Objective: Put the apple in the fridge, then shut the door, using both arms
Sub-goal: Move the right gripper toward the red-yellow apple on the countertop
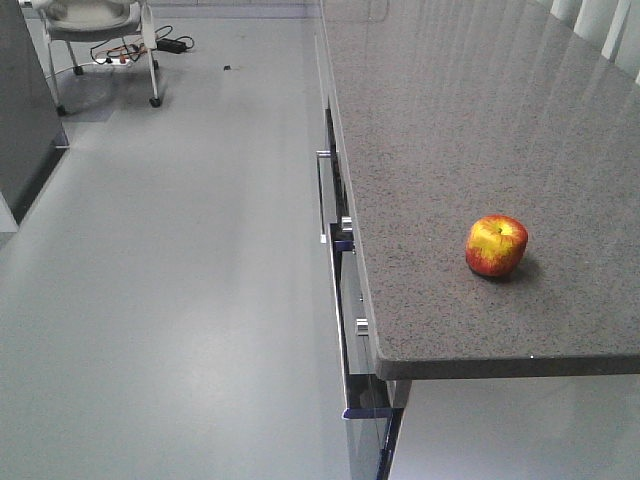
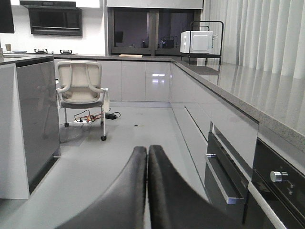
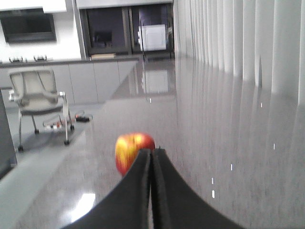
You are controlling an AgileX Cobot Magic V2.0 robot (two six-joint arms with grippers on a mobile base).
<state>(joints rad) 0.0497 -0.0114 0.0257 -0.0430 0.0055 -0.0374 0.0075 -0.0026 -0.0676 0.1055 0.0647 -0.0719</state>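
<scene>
Far left in the front view, a dark grey cabinet (image 1: 25, 110) fills the edge, and just past it a pale chair (image 1: 95, 20) stands on castors at the top, with cables (image 1: 135, 48) trailing on the grey floor (image 1: 180, 300) beside it. Moving across, a metal handle (image 1: 322, 195) runs along the unit front under the speckled grey counter (image 1: 450, 130). And there's the apple (image 1: 496, 245), red and yellow, upright on the counter near its front edge, on the right side of the view, nothing touching it. Over to the left wrist camera: same cabinet (image 2: 35, 119) on the left, chair (image 2: 80, 88) behind it, and low in the centre the left gripper (image 2: 147, 150), its two black fingers pressed together with nothing between them, hanging over open floor. To its right the drawer fronts run back, a round knob (image 2: 279, 176) shows at the near end, and a white microwave (image 2: 200, 42) sits on a rack at the far end of the counter (image 2: 267, 90), with curtains (image 2: 257, 33) behind. Now the right wrist camera: chair (image 3: 38, 93) off to the left, then the apple (image 3: 128, 148) on the counter (image 3: 214, 143), just beyond the right gripper (image 3: 152, 152) and partly hidden by its left finger. That gripper's fingers are closed flat against each other, holding nothing. Neither tip touches the apple.
</scene>
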